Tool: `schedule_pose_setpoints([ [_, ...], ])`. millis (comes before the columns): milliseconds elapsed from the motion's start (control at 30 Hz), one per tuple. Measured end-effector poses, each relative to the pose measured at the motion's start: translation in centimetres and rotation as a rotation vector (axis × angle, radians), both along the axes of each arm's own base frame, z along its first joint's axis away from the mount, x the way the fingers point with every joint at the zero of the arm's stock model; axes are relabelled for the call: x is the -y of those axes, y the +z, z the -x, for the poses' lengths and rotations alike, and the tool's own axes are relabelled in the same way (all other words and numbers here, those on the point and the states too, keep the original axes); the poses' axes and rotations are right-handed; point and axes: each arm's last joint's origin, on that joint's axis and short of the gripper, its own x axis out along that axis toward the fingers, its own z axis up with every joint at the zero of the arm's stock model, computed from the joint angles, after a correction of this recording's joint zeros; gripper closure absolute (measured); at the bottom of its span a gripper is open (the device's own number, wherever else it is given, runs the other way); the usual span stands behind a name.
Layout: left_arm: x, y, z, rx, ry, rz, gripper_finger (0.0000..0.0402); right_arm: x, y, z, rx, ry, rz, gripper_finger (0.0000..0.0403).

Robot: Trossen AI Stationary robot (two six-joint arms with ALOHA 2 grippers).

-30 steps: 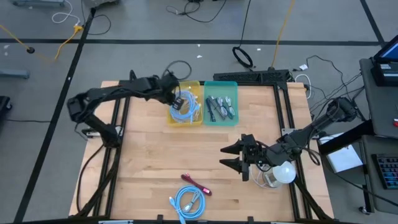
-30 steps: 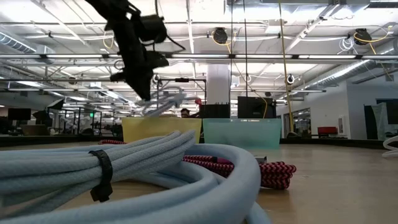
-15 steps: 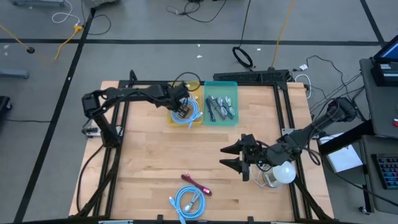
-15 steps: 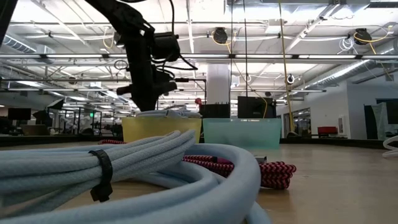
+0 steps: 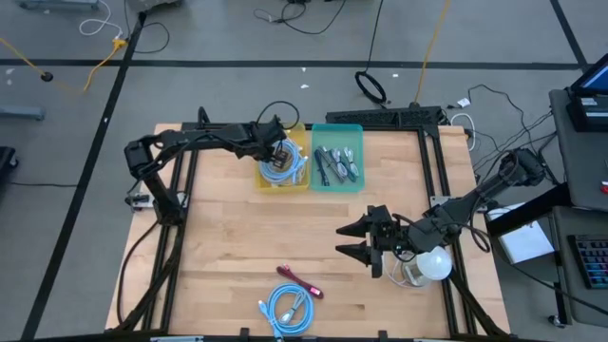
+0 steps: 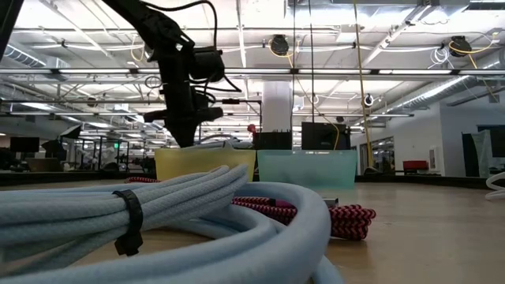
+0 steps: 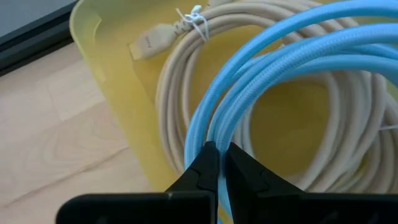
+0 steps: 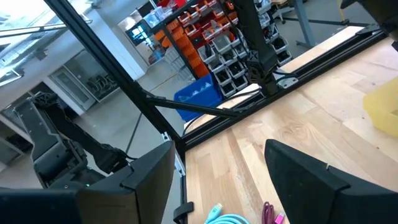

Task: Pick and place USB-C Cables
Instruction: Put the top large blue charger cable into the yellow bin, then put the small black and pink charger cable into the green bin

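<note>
The left gripper is down in the yellow bin at the far side of the tabletop, its fingers pressed together on a strand of a light blue cable. Under that blue coil in the same bin lies one beige cable, its plug tied off with a small white twist tie. From above, the left arm reaches in from the left edge to the bin, where the blue coil shows as a loose ring.

Just beside the yellow bin stands one teal bin holding several short dark cables (too small to count for certain).

Near the front edge of the tabletop lie two more cables: one light blue coil, bound with a black tie in the low view, and one short maroon cable just beside it.

The right gripper hangs over the right part of the tabletop, well apart from both bins, its fingers spread wide and holding nothing. Close behind it, at the right edge, sits a round white bulb.
</note>
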Motion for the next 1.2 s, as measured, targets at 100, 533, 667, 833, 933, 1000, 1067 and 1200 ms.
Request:
schedule_pose_setpoints([
  [100,-0.1,0.0,0.2,-0.019,0.007,-0.003,0.0393,0.0,0.0,0.0,0.000,0.000,0.000,0.0161],
  [533,0.7,-2.4,-1.5,-0.030,-0.109,0.068,0.0353,0.0,0.0,0.0,0.000,-0.003,0.004,0.0161],
  [667,1.2,-0.4,-1.3,0.002,-0.166,0.018,0.0344,0.0,0.0,0.0,0.000,-0.004,-0.002,0.0161],
  [833,1.7,3.2,-0.1,0.067,-0.169,-0.076,0.0342,0.0,0.0,0.0,0.000,-0.004,0.000,0.0161],
  [933,2.1,6.2,1.5,0.118,-0.152,-0.154,0.0341,0.0,0.0,0.0,0.001,-0.004,0.001,0.0161],
  [1000,2.6,8.4,2.8,0.179,-0.147,-0.194,0.0340,0.0,0.0,0.0,0.000,-0.004,0.001,0.0161],
  [1067,3.4,10.6,4.1,0.279,-0.160,-0.202,0.0340,0.1,0.0,0.0,0.000,-0.006,0.001,0.0161],
  [1200,6.8,14.6,6.0,0.546,-0.374,-0.099,0.0340,0.2,0.0,-0.1,0.000,-0.011,-0.001,0.0161],
])
